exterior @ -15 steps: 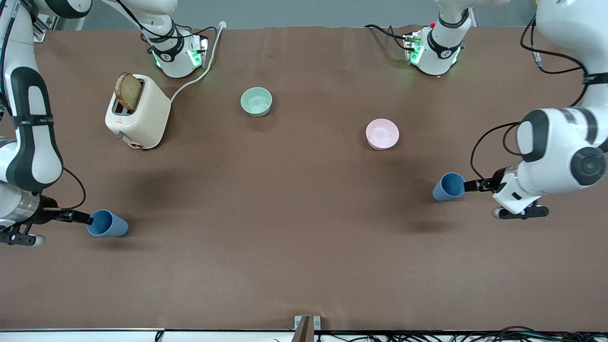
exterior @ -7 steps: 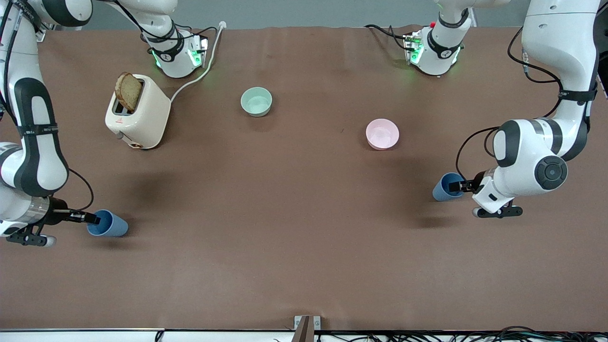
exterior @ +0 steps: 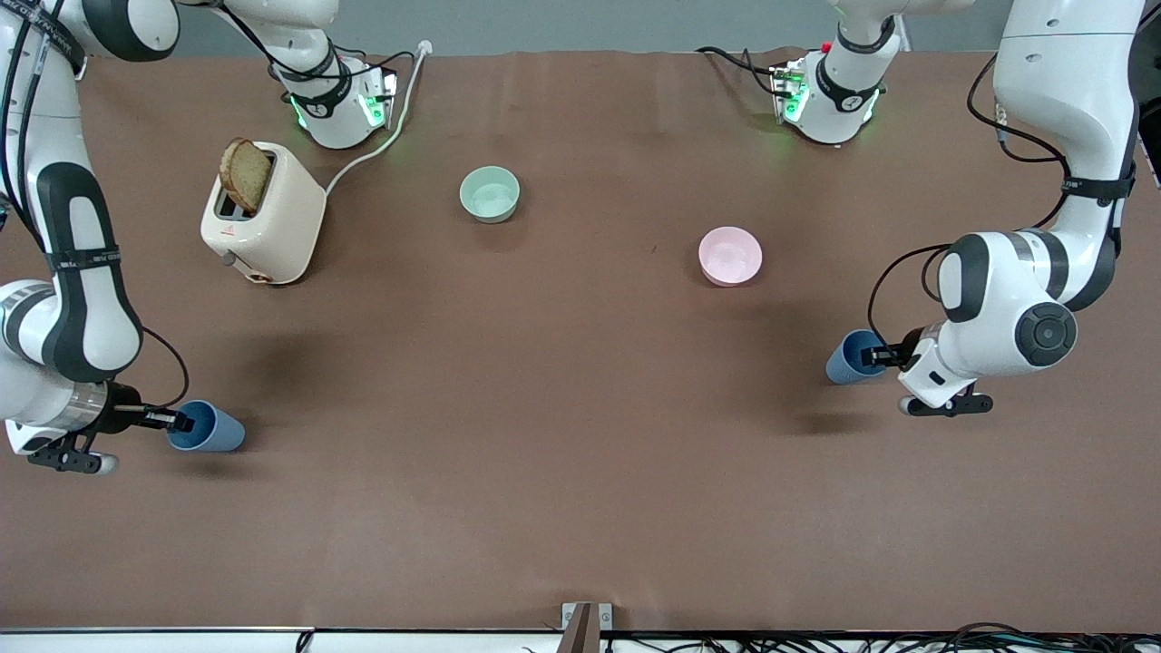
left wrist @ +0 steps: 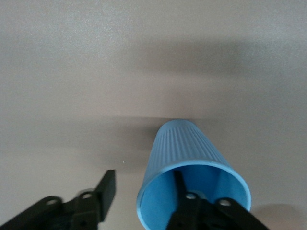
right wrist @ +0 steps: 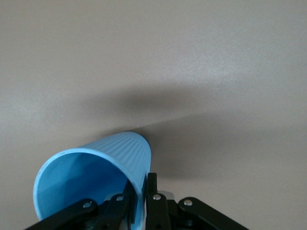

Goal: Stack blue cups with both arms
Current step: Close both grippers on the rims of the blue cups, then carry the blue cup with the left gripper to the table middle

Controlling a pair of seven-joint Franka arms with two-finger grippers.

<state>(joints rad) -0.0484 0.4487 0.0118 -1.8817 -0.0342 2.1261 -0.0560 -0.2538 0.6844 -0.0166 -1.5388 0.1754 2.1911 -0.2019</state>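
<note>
While both arms are low at the two ends of the table, this is what is seen:

Left gripper: it is placed at the rim of a blue cup near the left arm's end of the table. One finger is inside the cup and the other finger is outside, with a wide gap kept between them, so the wall is not pinched.

Left arm's blue cup: it is seen standing upright on the brown table, with its mouth turned to the gripper. It is nearer the front camera than the pink bowl.

Right gripper: it is placed at the rim of the other blue cup near the right arm's end of the table. The cup wall is squeezed between the two fingers, one inside and one outside.

Right arm's blue cup: it is also seen upright, mouth to the gripper. It is nearer the front camera than the toaster.

Other things: a slice of toast is stuck up out of the toaster. A pale green bowl is set between the toaster and the pink bowl.
</note>
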